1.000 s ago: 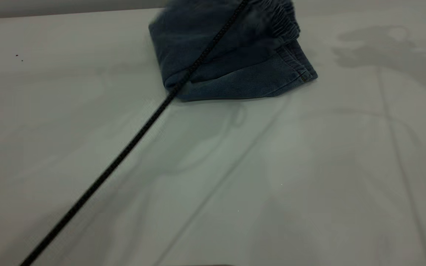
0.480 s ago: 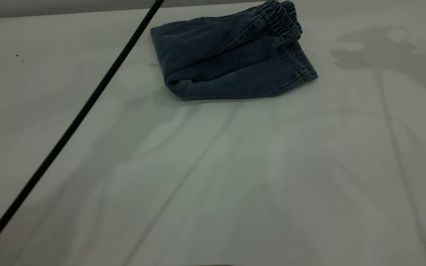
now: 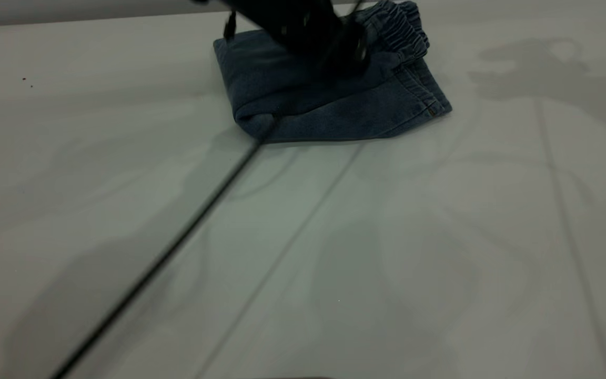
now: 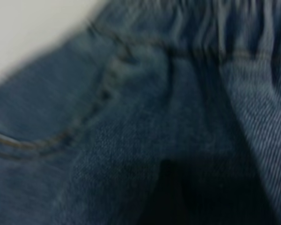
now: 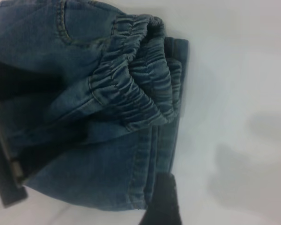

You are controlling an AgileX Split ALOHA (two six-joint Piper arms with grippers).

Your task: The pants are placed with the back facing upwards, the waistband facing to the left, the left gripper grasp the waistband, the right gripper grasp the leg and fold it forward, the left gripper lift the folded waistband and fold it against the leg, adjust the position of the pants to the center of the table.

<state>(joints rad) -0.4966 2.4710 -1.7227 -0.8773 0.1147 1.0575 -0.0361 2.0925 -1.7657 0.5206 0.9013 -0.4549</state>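
Since half a second ago: my left gripper (image 3: 334,47) drops back over the pants (image 3: 334,105), which lay uncovered then; its cable now slants across the table (image 3: 124,210).
Pants: folded bundle at the table's far edge, waistband (image 3: 403,29) stacked at the right end, long axis running left to right.
Left gripper: directly above the bundle's middle, nearest arm; fingers spread or closed, I cannot tell.
Right gripper: off beyond the waistband end; I cannot tell its fingers either.
Next, I judge: drag the bundle toward centre.
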